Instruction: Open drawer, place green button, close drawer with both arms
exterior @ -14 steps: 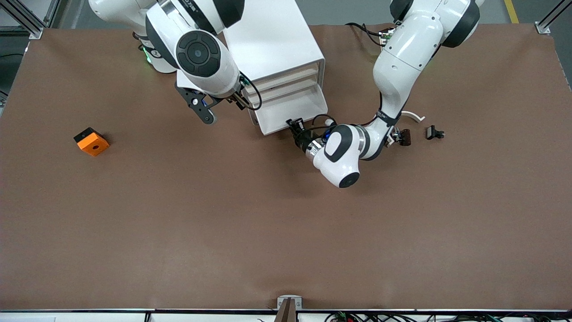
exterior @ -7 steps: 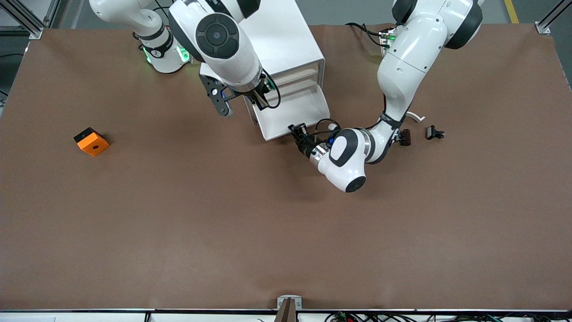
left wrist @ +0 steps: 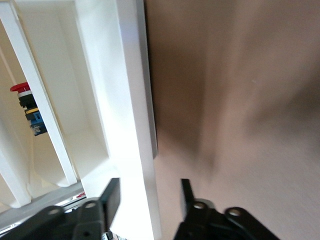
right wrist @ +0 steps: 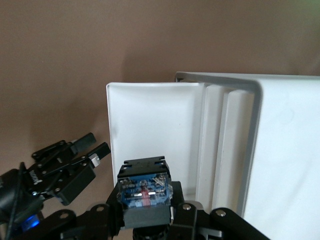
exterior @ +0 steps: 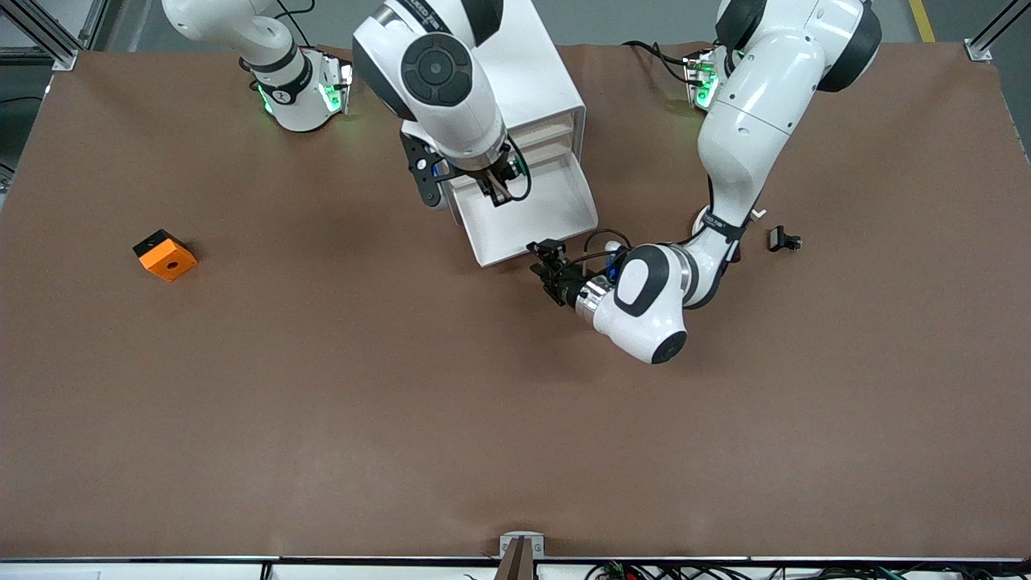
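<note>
– Is the drawer (exterior: 556,211) open yet?

– Yes. The bottom one stands pulled well out of the cabinet (exterior: 515,72), and what I can see of the tray is bare. I'd call that step done.

– And the button (right wrist: 145,192)?

– Not down yet. The right gripper (exterior: 498,192) is clenched on it and hangs over the open drawer. In the right wrist view, its blue-grey base sits squeezed between the fingers.

– What's the left arm doing?

– The left gripper (exterior: 541,251) is low, just beside the drawer's front edge, near its middle. Its fingers (left wrist: 111,197) are spread and grasp nothing. I can't tell whether they touch the strip.

– So what's left?

– By my reckoning, dropping the button in, then pushing the drawer shut. About halfway. The orange block (exterior: 165,254) lies well apart, toward the right arm's end.
</note>
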You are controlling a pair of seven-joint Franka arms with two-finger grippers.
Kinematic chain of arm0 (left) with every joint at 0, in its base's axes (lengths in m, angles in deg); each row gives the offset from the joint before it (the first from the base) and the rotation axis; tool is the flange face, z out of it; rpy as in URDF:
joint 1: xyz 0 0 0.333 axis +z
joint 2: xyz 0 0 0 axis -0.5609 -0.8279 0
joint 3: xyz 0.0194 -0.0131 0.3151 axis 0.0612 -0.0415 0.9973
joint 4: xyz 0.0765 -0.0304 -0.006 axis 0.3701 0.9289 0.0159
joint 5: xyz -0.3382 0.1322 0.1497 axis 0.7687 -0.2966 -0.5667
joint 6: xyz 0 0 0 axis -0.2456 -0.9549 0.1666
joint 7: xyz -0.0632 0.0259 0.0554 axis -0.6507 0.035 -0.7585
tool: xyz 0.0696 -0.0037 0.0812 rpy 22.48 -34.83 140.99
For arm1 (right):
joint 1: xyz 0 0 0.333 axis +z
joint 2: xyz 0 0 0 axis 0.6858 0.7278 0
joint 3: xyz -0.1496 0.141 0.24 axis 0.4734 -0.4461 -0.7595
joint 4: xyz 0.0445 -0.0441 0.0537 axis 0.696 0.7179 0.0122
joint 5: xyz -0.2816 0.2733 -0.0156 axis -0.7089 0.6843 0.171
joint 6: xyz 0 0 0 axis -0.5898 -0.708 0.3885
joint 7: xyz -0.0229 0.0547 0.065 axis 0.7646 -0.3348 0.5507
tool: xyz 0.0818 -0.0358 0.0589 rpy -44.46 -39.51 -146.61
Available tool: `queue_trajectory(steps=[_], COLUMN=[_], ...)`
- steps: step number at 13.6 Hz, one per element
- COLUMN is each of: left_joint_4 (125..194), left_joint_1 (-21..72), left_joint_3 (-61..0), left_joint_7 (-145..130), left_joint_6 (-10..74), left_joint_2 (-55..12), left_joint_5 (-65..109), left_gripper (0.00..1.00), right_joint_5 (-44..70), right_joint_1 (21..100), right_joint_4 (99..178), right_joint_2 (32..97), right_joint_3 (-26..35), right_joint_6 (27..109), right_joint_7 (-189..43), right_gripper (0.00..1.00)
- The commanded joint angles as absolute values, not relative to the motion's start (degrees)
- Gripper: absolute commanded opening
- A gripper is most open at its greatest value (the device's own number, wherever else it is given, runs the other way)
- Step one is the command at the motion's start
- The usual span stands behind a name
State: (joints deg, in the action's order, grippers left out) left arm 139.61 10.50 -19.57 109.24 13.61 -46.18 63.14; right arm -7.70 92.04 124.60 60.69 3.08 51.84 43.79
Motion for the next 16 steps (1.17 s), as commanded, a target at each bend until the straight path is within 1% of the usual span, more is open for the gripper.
queue_trajectory(steps=[1, 5, 8, 10, 12, 14, 16], left_joint_4=[136.09, 132.66, 130.46, 130.46, 130.63, 130.72, 130.81], left_joint_1=[10.38, 10.91, 14.77, 17.93, 18.12, 17.42, 18.12], left_joint_3=[-19.02, -19.02, -18.4, -18.14, -18.14, -18.75, -19.72], left_joint_7=[108.97, 108.54, 106.88, 98.3, 85.92, 76.85, 68.24], left_joint_6=[12.72, 12.72, 12.89, 13.94, 15.35, 19.46, 21.32], left_joint_2=[-46.03, -43.4, -41.91, -40.24, -39.09, -38.65, -37.95], left_joint_5=[59.03, 42.16, 38.88, 38.18, 30.66, 20.04, 16.21], left_gripper=[1.0, 1.0, 1.0, 1.0, 1.0, 1.0, 1.0], right_joint_5=[-7.23, -7.49, -7.75, -8.72, -8.81, -8.81, -8.81], right_joint_1=[94.27, 95.94, 96.21, 96.21, 96.12, 96.21, 96.21], right_joint_4=[126.94, 127.29, 127.29, 127.29, 127.21, 127.2, 127.2], right_joint_2=[61.14, 64.74, 66.68, 68.0, 69.57, 71.07, 72.3], right_joint_3=[3.68, 3.68, 3.76, 3.68, 3.76, 3.68, 3.68], right_joint_6=[54.29, 58.59, 60.0, 61.58, 62.38, 64.13, 64.75], right_joint_7=[44.34, 44.16, 43.81, 43.2, 42.93, 42.76, 42.76], right_gripper=[0.2, 0.2, 0.2, 0.2, 0.2, 0.2, 0.2])
